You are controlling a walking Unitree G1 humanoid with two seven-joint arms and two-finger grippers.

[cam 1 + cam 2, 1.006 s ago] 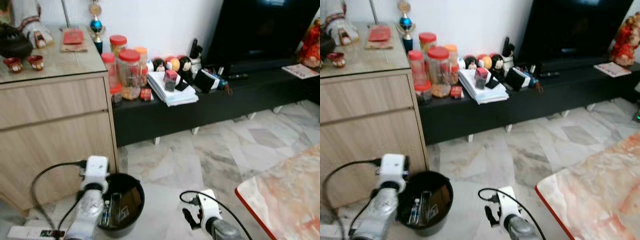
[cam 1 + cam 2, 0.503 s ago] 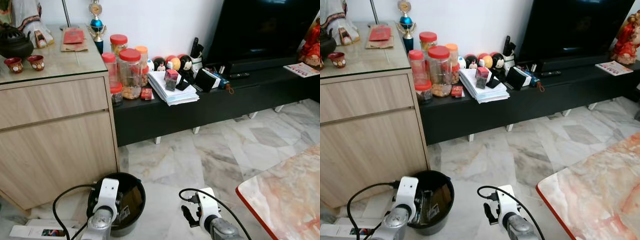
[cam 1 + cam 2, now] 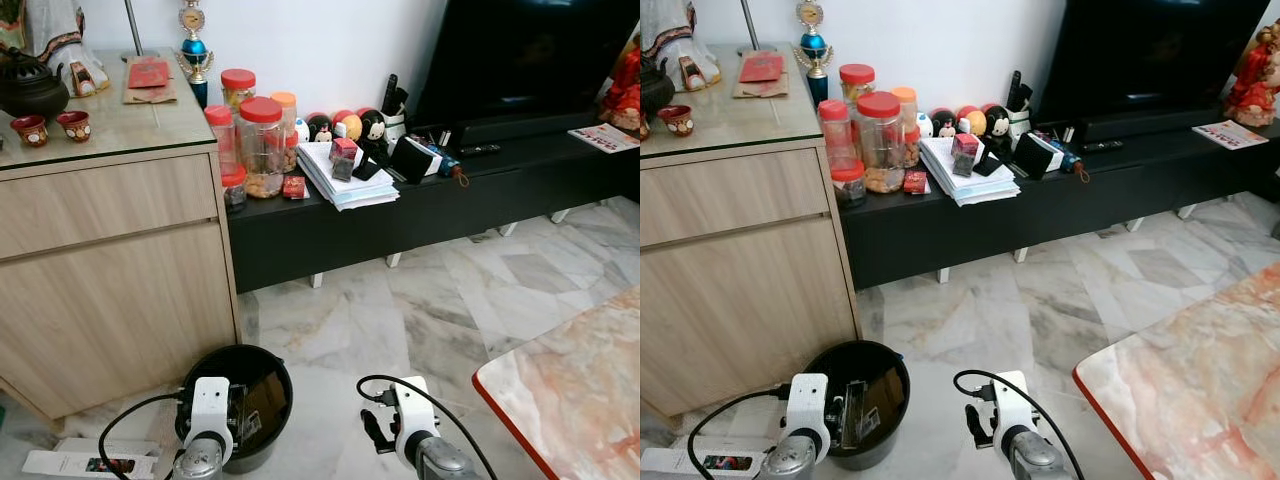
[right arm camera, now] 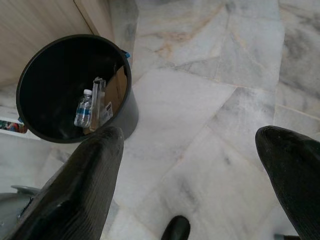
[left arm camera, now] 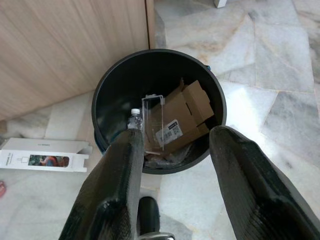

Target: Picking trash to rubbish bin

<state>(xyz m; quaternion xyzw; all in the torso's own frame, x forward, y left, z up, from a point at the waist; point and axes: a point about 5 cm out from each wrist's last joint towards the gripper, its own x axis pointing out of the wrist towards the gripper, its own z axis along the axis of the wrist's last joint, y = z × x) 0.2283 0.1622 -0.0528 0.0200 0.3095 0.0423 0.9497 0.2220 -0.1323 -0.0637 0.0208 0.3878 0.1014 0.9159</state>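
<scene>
The black rubbish bin (image 5: 159, 107) stands on the marble floor (image 3: 1060, 300) just beside the wooden cabinet (image 3: 110, 290), and trash is already seen inside it: a small plastic bottle (image 5: 134, 119), a clear plastic case (image 5: 154, 122) and a flattened cardboard box (image 5: 187, 112). The left end effector (image 5: 172, 170) is held above the bin's near rim with its fingers spread wide and nothing between them, so the drop step is judged to be done for this item. The right end effector (image 4: 195, 165) is poised over bare floor near the bin, its fingers also set wide apart and empty. A flat white carton (image 5: 42, 155) lies on the floor beside the bin, close to the cabinet; whether it counts as trash cannot be told. The next move is judged to call for the left arm to be drawn clear of the bin and for another piece of trash to be sought, the carton being the nearest candidate.
</scene>
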